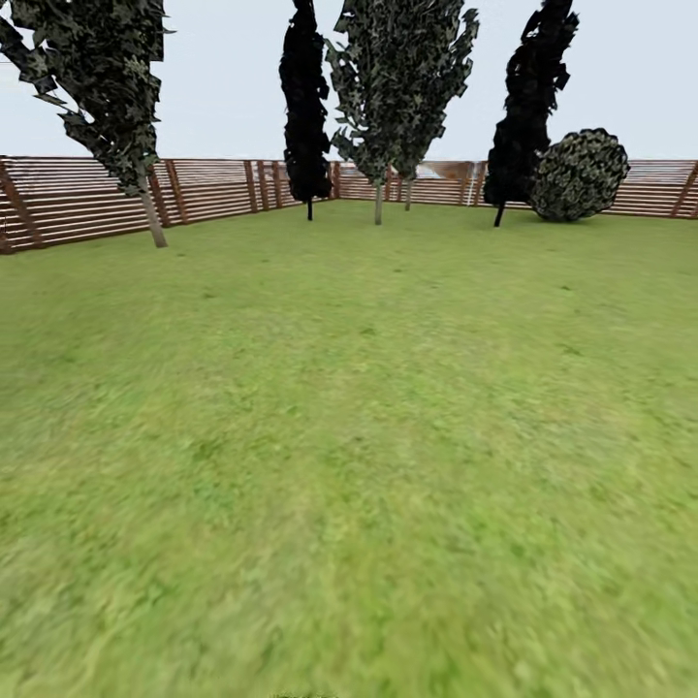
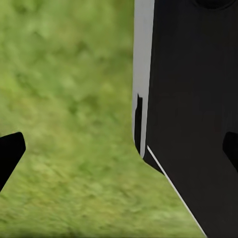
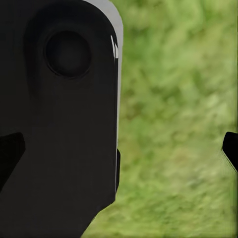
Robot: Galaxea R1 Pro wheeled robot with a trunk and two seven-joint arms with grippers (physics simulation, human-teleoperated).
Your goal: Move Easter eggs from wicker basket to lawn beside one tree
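The lawn (image 1: 349, 436) of mottled green grass stretches ahead to a fence. A tree (image 1: 150, 218) with a pale grey-beige trunk leans at the back left. Another such tree (image 1: 378, 199) stands at the back centre. The Easter eggs and the wicker basket are out of view. My left gripper (image 2: 120, 151) hangs open over grass, its dark fingertips (image 2: 10, 153) wide apart with nothing between them. Beside the robot's body, my right gripper (image 3: 120, 151) is also open and empty, one of its fingertips (image 3: 230, 148) over grass.
A brown slatted fence (image 1: 213, 189) closes the far side. Two narrow black cypress-like trees (image 1: 305, 107) (image 1: 531, 97) and a round dark bush (image 1: 579, 174) stand along it. The robot's black and white body (image 2: 193, 99) (image 3: 64, 124) is close to both grippers.
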